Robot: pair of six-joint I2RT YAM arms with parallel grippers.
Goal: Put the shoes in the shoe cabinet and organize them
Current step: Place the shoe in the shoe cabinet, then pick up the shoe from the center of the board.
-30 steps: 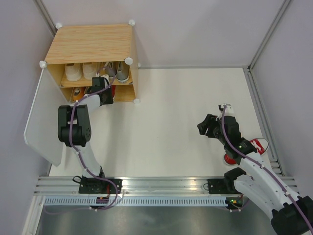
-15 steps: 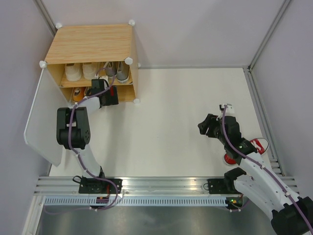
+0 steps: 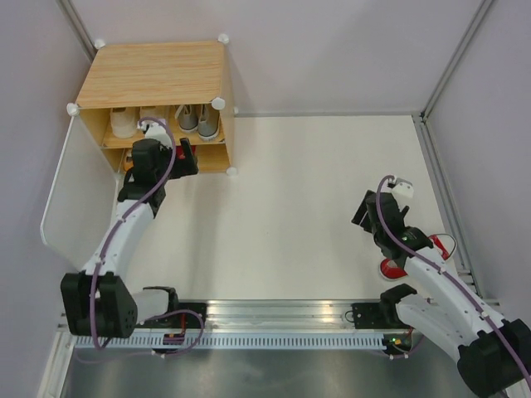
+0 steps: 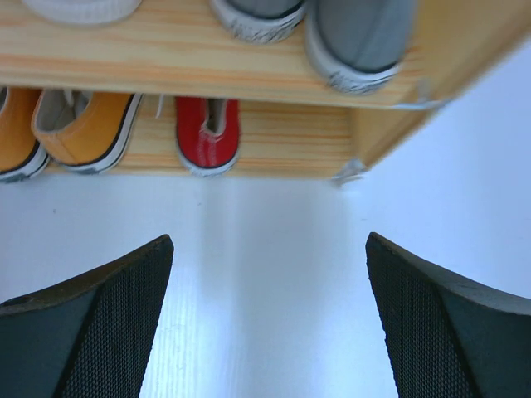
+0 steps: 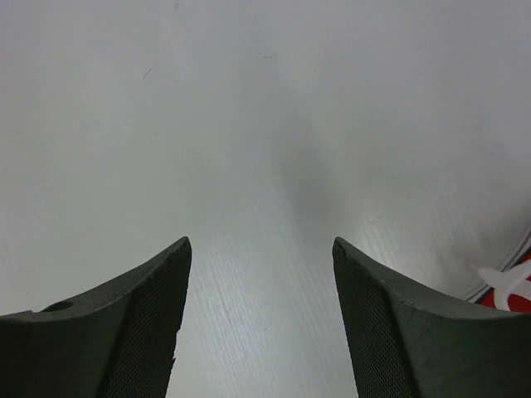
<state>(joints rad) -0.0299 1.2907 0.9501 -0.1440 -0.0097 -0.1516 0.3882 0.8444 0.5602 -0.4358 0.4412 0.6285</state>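
With your left gripper (image 4: 267, 249) open, steer the spread, empty right gripper (image 5: 260, 245) squarely over the red white-soled canvas sneaker (image 3: 440, 246), lower right.

The wooden cabinet (image 3: 153, 73) stands in the far left corner of the table (image 3: 290, 191), its white door (image 3: 70, 207) swung wide. Cream shoes (image 3: 124, 124) and grey shoes (image 3: 199, 123) sit on its upper shelf. The left gripper (image 3: 184, 157) hangs just before the lower compartment. The right gripper (image 3: 365, 211) is over bare table, with a red shoe (image 3: 442, 245) partly under its arm.
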